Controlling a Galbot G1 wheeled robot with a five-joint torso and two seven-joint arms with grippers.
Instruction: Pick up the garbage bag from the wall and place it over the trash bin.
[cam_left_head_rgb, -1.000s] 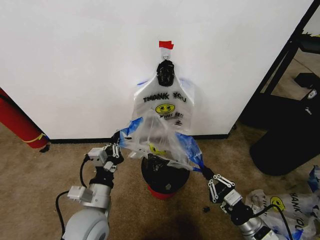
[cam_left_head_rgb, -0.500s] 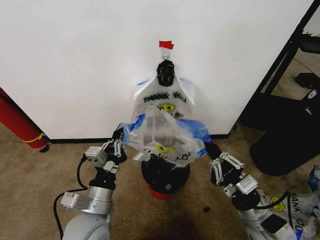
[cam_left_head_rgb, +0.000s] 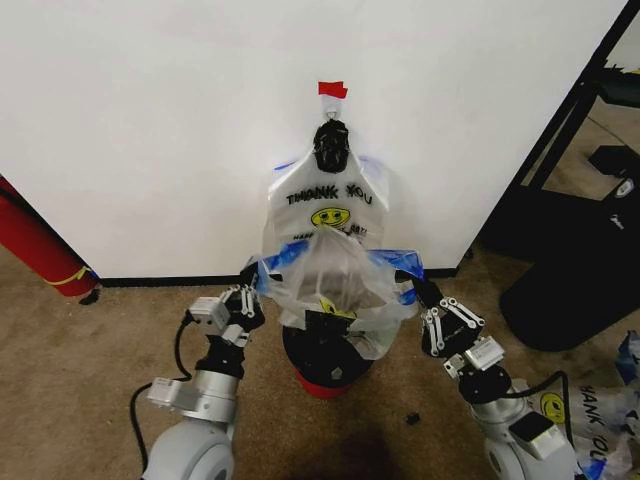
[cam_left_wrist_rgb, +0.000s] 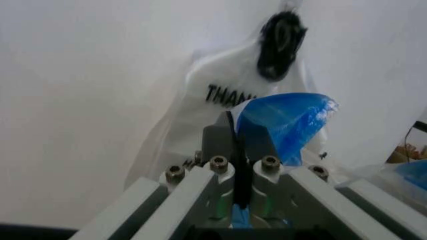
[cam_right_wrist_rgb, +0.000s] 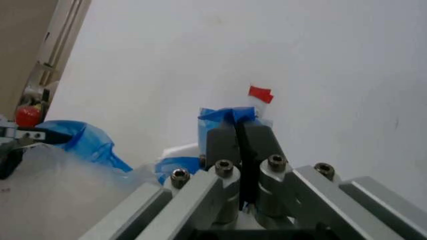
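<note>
I am holding the bag (cam_left_head_rgb: 335, 285) open above the bin (cam_left_head_rgb: 330, 355), left claw (cam_left_head_rgb: 252, 283) and right claw (cam_left_head_rgb: 418, 292) pinching its blue handles (both clamped); lowering evenly seems next.

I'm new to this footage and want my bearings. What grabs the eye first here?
The see-through garbage bag stretched open between the left hand and right hand, each shut on a blue handle, just above the black trash bin. Behind it, more bags hang from a black hook on the white wall, under red tape.
</note>
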